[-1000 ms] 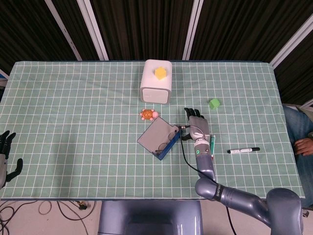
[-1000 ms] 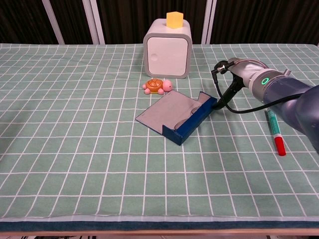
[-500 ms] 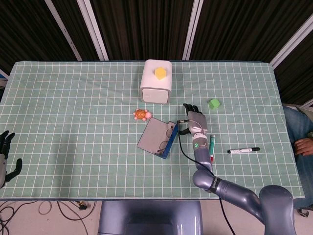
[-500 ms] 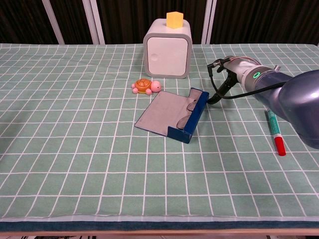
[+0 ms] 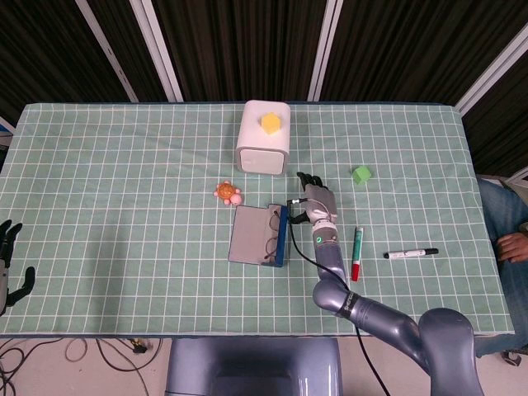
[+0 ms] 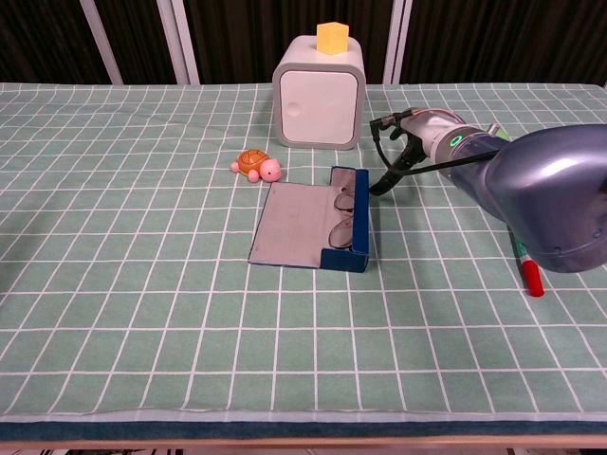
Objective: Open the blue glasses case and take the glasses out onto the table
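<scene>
one blue glasses case [image 5: 262, 235] lies open, glasses [image 5: 273, 233] inside. they look light and fragile, so i'd pinch the frame. right hand [image 5: 314, 204] beside it looks empty, fingers apart.

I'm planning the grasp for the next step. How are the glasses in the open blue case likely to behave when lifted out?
The glasses look thin-framed, so probably light and somewhat fragile. They lie flat against the wall of the blue case, so fingers may struggle to get under them. The case itself looks light and may slide if the right hand pushes on it.
</scene>
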`<state>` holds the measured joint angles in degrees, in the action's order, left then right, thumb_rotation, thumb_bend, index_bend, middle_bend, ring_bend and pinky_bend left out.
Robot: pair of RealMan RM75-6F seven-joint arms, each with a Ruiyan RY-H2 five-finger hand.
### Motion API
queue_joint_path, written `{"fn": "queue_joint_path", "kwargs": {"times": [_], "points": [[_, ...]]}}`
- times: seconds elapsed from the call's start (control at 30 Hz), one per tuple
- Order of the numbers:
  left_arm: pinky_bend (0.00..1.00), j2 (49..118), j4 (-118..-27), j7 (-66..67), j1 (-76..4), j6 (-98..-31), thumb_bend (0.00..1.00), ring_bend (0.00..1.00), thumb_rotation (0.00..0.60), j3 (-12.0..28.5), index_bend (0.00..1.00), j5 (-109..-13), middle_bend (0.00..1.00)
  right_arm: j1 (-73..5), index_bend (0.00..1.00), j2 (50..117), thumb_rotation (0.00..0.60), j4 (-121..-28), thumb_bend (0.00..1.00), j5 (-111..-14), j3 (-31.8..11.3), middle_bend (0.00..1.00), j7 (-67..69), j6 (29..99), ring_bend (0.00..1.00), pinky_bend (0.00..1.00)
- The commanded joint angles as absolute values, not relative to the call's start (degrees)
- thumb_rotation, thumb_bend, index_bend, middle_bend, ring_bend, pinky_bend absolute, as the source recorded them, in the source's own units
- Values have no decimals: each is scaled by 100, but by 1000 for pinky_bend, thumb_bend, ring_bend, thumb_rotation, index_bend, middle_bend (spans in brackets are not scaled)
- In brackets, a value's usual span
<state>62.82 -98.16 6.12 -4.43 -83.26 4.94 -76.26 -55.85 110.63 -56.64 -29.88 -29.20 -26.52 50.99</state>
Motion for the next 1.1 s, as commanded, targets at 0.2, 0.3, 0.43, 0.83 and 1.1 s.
{"fn": "queue_joint_path", "kwargs": {"times": [0.2,0.3,0.43,0.83,1.1], "points": [[0,6269,-9818,588,-437,-8315,461,0,600,505,28,-7588,0,-5913,118,11291,600,-5101,105,-2938,-3129,132,-2452,4806,67,203],[0,6261,-9825,563,-434,-8309,462,0,600,523,28,-7544,0,-6013,118,11373,600,-4920,105,-2960,-3164,132,-2404,4757,67,203],[0,6252,-9819,549,-439,-8293,462,0,600,545,28,-7498,0,-6122,118,11469,600,-4771,106,-2974,-3200,132,-2344,4671,67,203],[0,6250,-9831,558,-429,-8285,461,0,600,548,28,-7455,0,-5899,118,11052,600,-5137,106,-3462,-3036,132,-2285,5035,66,203],[0,6277,-9855,596,-445,-8268,461,0,600,546,28,-7457,0,-5178,118,9753,600,-7167,172,-3564,-2679,171,-2635,5299,90,204]]}}
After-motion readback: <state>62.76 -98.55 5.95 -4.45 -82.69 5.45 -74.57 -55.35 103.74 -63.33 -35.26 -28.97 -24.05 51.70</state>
